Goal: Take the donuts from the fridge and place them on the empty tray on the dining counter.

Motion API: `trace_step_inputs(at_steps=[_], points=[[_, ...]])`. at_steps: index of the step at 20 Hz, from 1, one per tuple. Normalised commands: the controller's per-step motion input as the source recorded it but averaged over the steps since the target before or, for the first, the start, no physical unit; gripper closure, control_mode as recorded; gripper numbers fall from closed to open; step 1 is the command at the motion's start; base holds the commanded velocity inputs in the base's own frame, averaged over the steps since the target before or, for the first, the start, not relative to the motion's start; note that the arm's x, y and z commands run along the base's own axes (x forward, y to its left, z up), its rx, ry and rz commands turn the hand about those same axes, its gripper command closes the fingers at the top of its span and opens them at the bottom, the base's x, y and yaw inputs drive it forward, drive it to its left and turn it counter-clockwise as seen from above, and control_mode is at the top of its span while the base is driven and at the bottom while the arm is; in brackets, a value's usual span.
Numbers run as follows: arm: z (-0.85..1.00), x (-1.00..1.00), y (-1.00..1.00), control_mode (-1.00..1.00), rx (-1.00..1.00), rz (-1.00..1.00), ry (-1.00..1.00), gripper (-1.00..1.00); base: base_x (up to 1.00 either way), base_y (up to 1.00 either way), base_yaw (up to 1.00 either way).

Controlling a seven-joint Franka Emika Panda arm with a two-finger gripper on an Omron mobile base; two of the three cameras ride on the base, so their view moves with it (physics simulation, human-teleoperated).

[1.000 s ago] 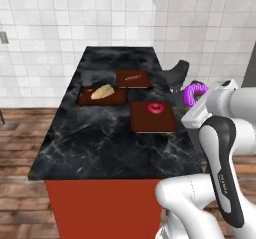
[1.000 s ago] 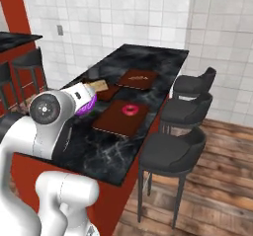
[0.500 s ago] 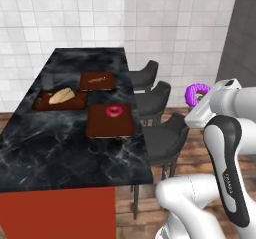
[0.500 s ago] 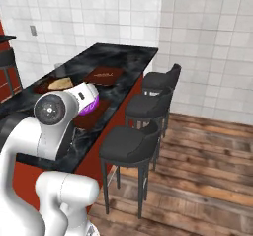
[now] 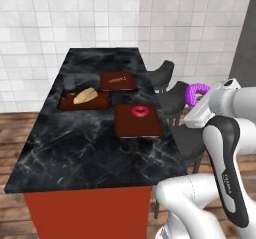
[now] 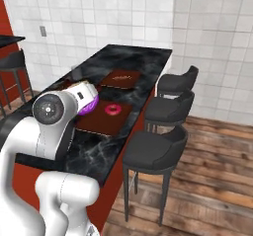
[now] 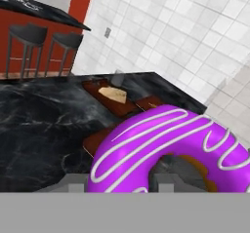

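Note:
My gripper (image 5: 199,99) is shut on the purple-frosted donut (image 5: 197,91), held in the air in front of me, at the near end of the dining counter (image 5: 75,138). In the hand view this donut (image 7: 166,149) with white stripes fills the foreground between the fingertips. In the right base view the donut (image 6: 89,105) peeks out beside the hand. The red-pink donut (image 5: 140,111) lies at the far end of the reddish-brown tray (image 5: 137,128) on the black marble top; the same donut (image 6: 114,109) and tray (image 6: 99,125) appear from the other side. The fridge is out of view.
A tray with a tan loaf (image 5: 82,98) and a smaller tray with a brown stick (image 5: 117,81) lie farther along the counter. Three dark stools (image 6: 165,110) stand along its right side on the wooden floor. A white tiled wall lies behind.
The whole picture has shifted as the base moved, so the counter sits differently in view. The gripper has kept its hold on the purple donut.

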Motion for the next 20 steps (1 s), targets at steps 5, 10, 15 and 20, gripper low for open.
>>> trace_step_inputs(at_steps=[5,10,15,20], points=[[0.0,0.0,0.0,1.0,0.0,0.0,0.0,1.0,0.36,0.19,0.11],[0.0,0.0,0.0,1.0,0.0,0.0,0.0,1.0,0.39,0.01,0.06],[0.0,0.0,0.0,1.0,0.0,0.0,0.0,1.0,0.12,0.0,0.0],[-0.03,0.2,0.0,-1.0,0.0,0.0,0.08,1.0,0.09,0.0,0.0]])
